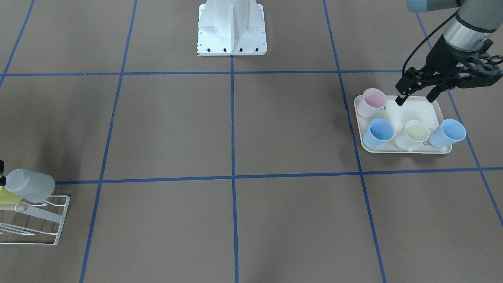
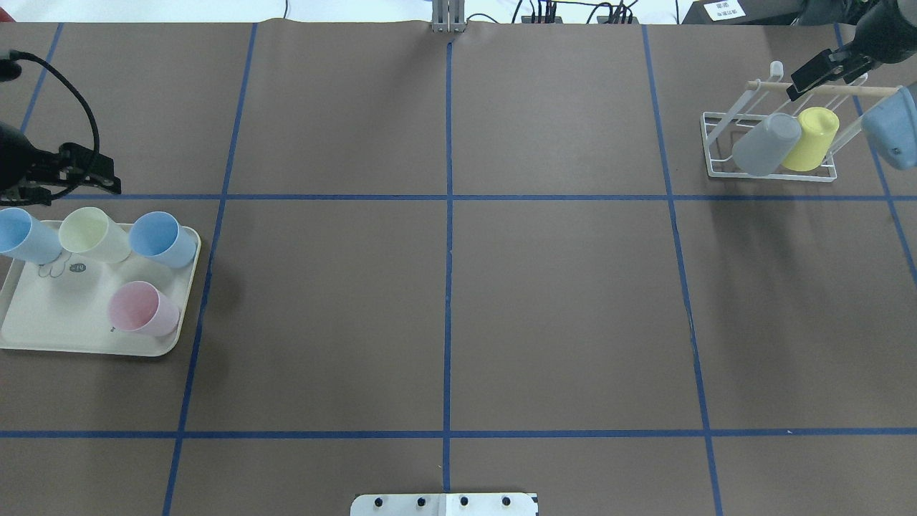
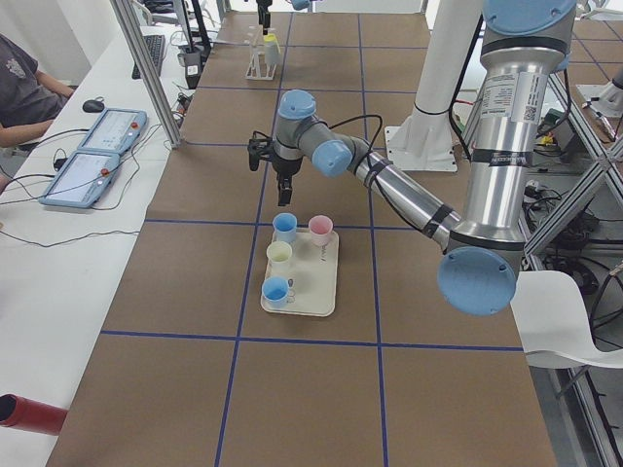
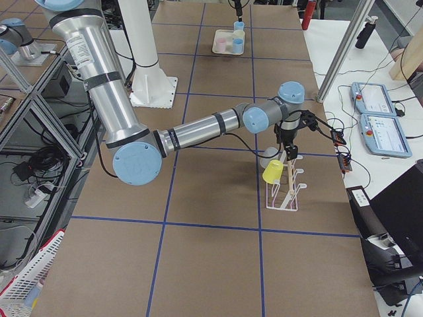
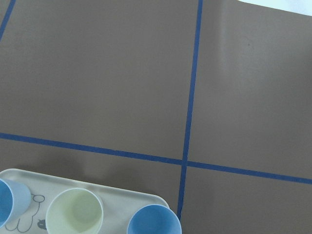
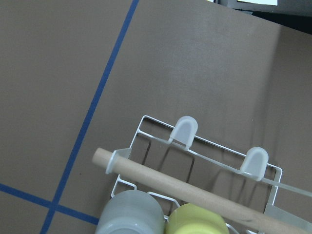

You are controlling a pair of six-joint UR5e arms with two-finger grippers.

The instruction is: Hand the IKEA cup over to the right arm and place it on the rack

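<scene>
My left arm (image 1: 467, 23) reaches out over the cream tray (image 2: 43, 330) on the left side of the surface (image 2: 444, 301). The left jaws hang above the tray, spread apart with nothing between them and clear of every cup.

Four cups stand mouth-up on that tray. The pink cup (image 2: 143, 308) stands alone in the near part. The far row runs from the left blue cup (image 2: 25, 236) through the pale yellow cup (image 2: 89, 234) in the middle to the right blue cup (image 2: 161, 239). My left wrist camera catches only the rims of that far row at the bottom of its view.

My right arm (image 4: 198, 132) stretches to the far right corner, where the white wire rack (image 2: 716, 154) stands. The right jaws sit just above the rack's wooden dowel (image 2: 845, 89). They are spread apart.

Two cups hang on the rack side by side, tilted and mouth-down on its prongs. They are the grey cup (image 2: 765, 145) on the left and the yellow cup (image 2: 809, 140) on the right. Both lie just under the dowel in my right wrist view. The rack and the tray are well apart, at opposite ends of the surface.
</scene>
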